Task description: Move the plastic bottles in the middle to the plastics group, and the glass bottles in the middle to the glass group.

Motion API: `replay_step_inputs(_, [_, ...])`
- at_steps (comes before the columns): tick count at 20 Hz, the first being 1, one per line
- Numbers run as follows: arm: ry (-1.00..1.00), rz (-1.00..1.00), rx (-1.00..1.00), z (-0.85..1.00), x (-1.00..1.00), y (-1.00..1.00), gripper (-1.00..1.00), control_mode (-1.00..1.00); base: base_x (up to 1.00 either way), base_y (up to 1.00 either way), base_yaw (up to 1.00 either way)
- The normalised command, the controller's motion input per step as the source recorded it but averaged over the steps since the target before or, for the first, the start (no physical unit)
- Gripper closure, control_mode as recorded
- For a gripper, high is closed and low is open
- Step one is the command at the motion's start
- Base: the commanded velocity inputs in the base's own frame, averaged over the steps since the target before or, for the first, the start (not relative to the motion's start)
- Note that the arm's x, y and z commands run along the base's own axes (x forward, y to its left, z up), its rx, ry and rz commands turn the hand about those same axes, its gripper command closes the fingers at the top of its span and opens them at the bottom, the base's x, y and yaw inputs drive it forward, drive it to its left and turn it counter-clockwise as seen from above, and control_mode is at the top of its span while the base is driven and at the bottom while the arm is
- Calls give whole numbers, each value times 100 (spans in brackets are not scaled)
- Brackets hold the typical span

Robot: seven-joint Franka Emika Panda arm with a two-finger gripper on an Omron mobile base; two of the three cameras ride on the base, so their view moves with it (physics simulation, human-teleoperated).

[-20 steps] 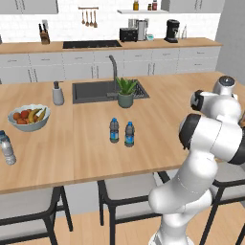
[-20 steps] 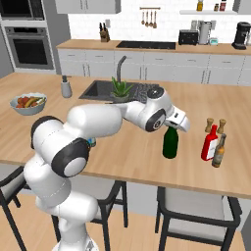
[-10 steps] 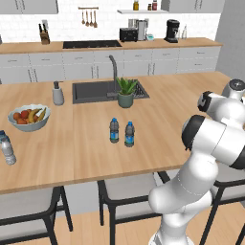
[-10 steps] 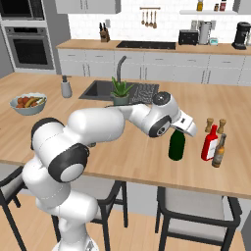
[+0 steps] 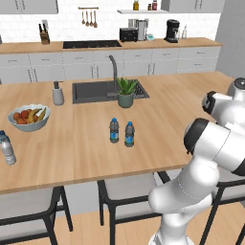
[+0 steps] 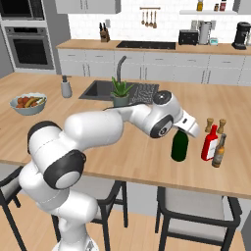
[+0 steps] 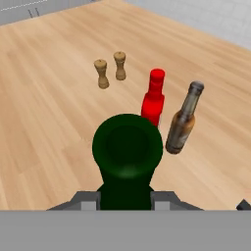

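My gripper (image 7: pixel 126 198) is shut on the neck of the tall dark green glass bottle (image 7: pixel 127 147), which I hold upright. The bottle (image 6: pixel 179 147) is on or just above the counter, and my gripper (image 6: pixel 185 128) hides its neck. Just to its right stand the slim red bottle (image 6: pixel 209 143) and the brownish bottle (image 6: pixel 218 151) of the glass group. The hand view has the red bottle (image 7: pixel 153 102) and the brown one (image 7: pixel 183 122) close behind the green one. Two small plastic bottles (image 5: pixel 114 130) (image 5: pixel 129 134) stand mid-counter. A pale clear water bottle (image 5: pixel 6 147) stands far left.
Two small wooden shakers (image 7: pixel 102 73) (image 7: pixel 120 65) stand behind the red bottle. A sink (image 5: pixel 95 91) and a potted plant (image 5: pixel 126 92) lie behind the middle. A fruit bowl (image 5: pixel 28 117) and a grey soap dispenser (image 5: pixel 58 93) are to the left. Stools line the counter's near edge.
My gripper has carried the green bottle to the right, closer to the red and brown bottles. The small plastic bottles have stayed put.
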Motion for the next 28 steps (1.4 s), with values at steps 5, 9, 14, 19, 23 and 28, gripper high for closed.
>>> replay_step_inputs(5, [0,-8,1,0,-13,-17,100,-100,0,0,0])
replay_step_inputs(9, [0,-8,0,0,-7,-23,100,-100,0,0,0])
replay_step_inputs(14, [0,-6,1,0,0,-21,100,-100,0,0,0])
replay_step_inputs(19, [0,-1,2,-13,0,0,100,-100,0,0,0])
replay_step_inputs(23, [0,0,4,-41,0,0,100,-100,0,0,0])
replay_step_inputs(28, [0,-1,2,-29,0,0,100,-100,0,0,0])
